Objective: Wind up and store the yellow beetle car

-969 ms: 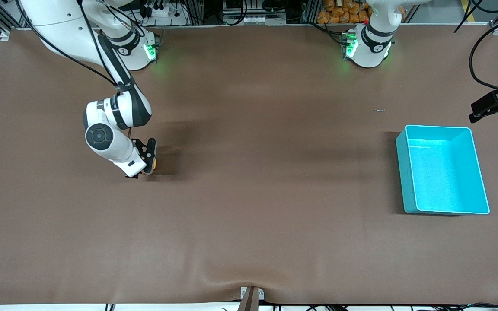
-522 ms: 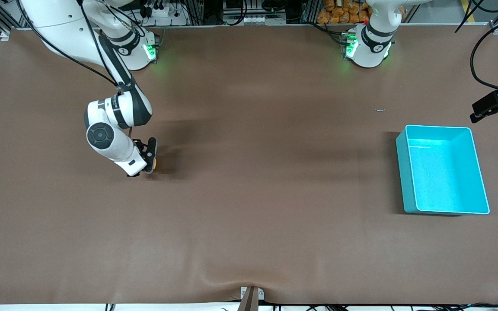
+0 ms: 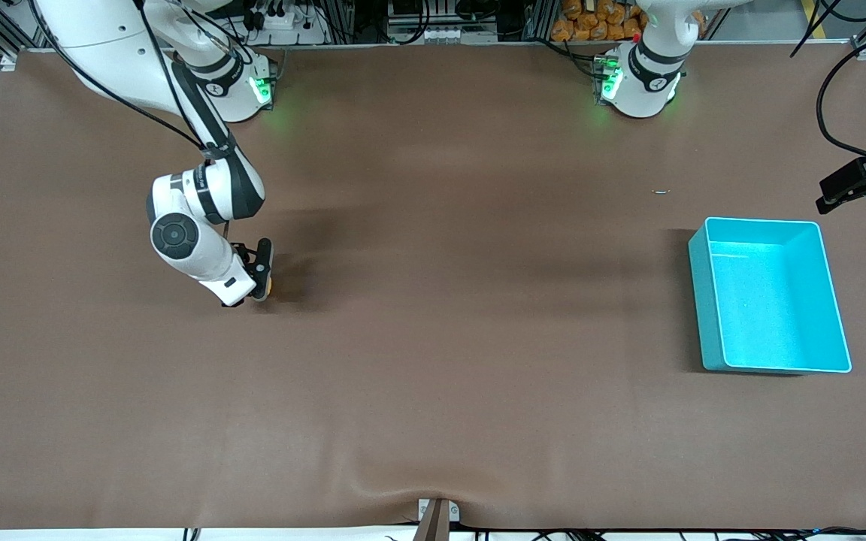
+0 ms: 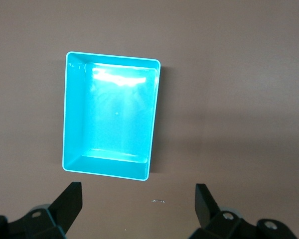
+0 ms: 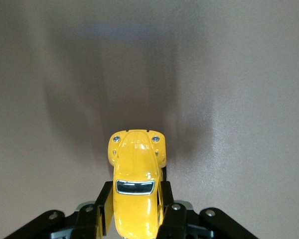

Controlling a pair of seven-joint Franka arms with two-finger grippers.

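Note:
The yellow beetle car (image 5: 136,164) sits between the fingers (image 5: 103,201) of my right gripper (image 5: 136,194), which is shut on its rear sides, nose pointing away from the hand. In the front view the right gripper (image 3: 260,279) holds the car (image 3: 271,285) low at the brown table, toward the right arm's end. The turquoise bin (image 3: 707,300) stands empty toward the left arm's end and also shows in the left wrist view (image 4: 72,109). My left gripper (image 4: 138,201) is open and empty, high above the table beside the bin; it shows at the front view's edge (image 3: 858,197).
A small metal scrap (image 3: 660,191) lies on the table, farther from the front camera than the bin; it also shows in the left wrist view (image 4: 158,201). The brown mat (image 3: 433,338) has a small bulge at its near edge.
My right gripper with the car has hardly moved along the table. The left arm has barely moved.

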